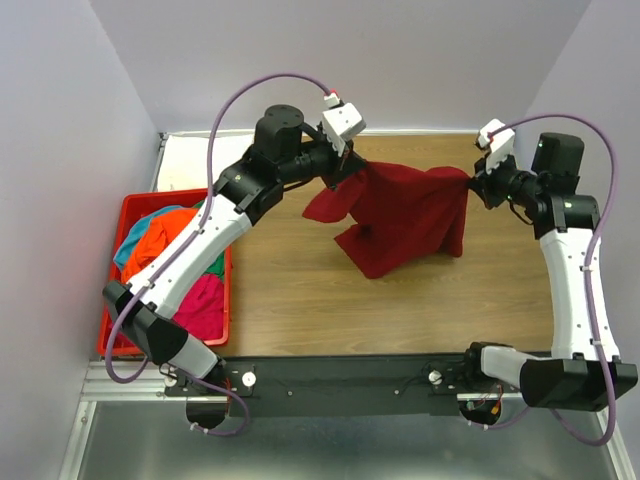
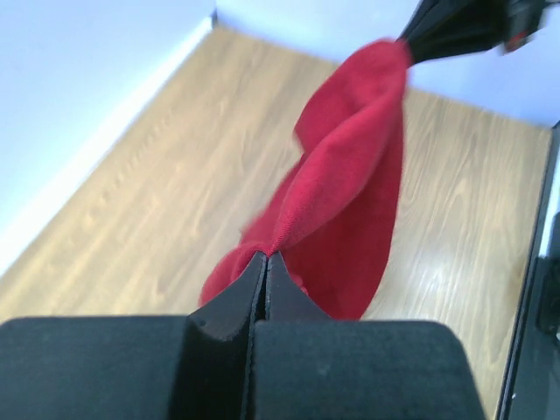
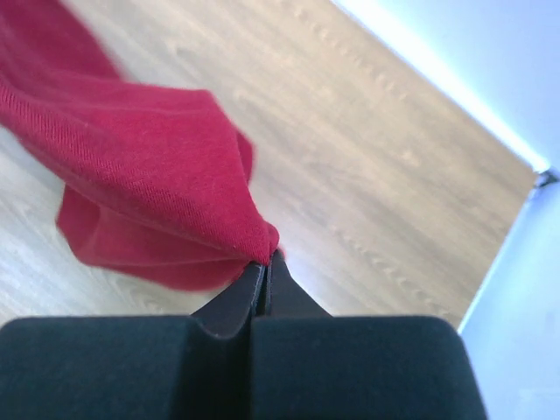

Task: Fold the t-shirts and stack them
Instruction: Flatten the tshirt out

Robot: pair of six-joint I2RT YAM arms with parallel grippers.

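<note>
**Progress: early stage.** No fold is made and no stack shows on the table (image 1: pixel 300 310).

**Grippers.** Your left gripper (image 2: pixel 265 255) has its jaws pressed fully together, pinching one end of the red shirt (image 1: pixel 405 215). Your right gripper (image 3: pixel 265 259) is closed just as tightly on the opposite end. Neither holds anything else.

**Shirt in hand.** The red shirt hangs between the two grippers over the far middle of the table. It is bunched and twisted, not spread. Its lower part drapes toward the wood, but you cannot tell from these views whether it touches. The left wrist view shows the cloth running as a loose rope from one gripper to the other.

**Outstanding items.** The bin (image 1: pixel 150 198) at the left holds a heap of unfolded shirts: an orange shirt (image 1: pixel 160 232), a pink shirt (image 1: pixel 203 300), and bits of teal and green. None of these is started. A white cloth (image 1: pixel 190 158) lies at the far left corner behind the bin. Whether it is a folded shirt cannot be told.

**Assessment.** You have one shirt lifted and none finished. It needs to be spread flat, folded and set down as the base of the stack. Every shirt in the bin then needs the same treatment.
</note>
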